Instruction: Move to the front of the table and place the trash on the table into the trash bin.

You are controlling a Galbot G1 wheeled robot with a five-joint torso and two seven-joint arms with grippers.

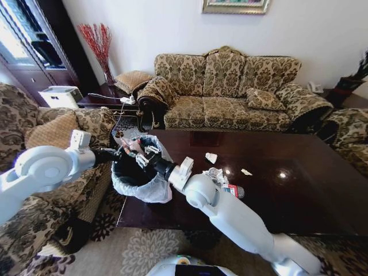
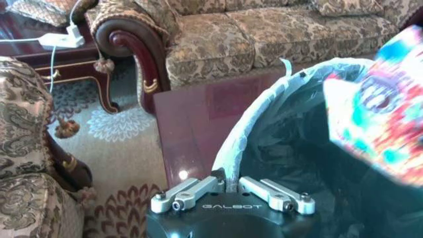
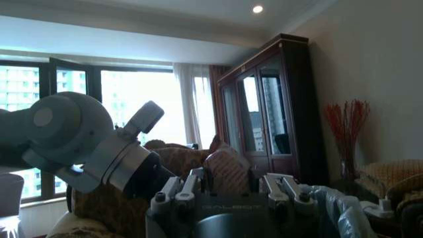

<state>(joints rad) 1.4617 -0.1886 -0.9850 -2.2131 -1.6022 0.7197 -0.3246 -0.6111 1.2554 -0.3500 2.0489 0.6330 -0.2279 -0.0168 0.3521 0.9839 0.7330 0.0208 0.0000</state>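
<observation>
Now, the left end effector (image 1: 118, 153) is clenching the rim of one trash bin (image 1: 150, 192) at the tabletop's (image 1: 276, 201) left edge. Beside it, the right end effector (image 1: 138, 154) is hovering over the bin's mouth, grip state unclear. Three paper scraps (image 1: 211, 157) and one bottle (image 1: 233, 191), lying lengthwise left-right, are sitting rightward.

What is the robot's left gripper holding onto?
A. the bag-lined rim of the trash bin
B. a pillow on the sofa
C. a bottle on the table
A: in the left wrist view the left gripper is pinching the white bag on the rim of the trash bin.
</observation>
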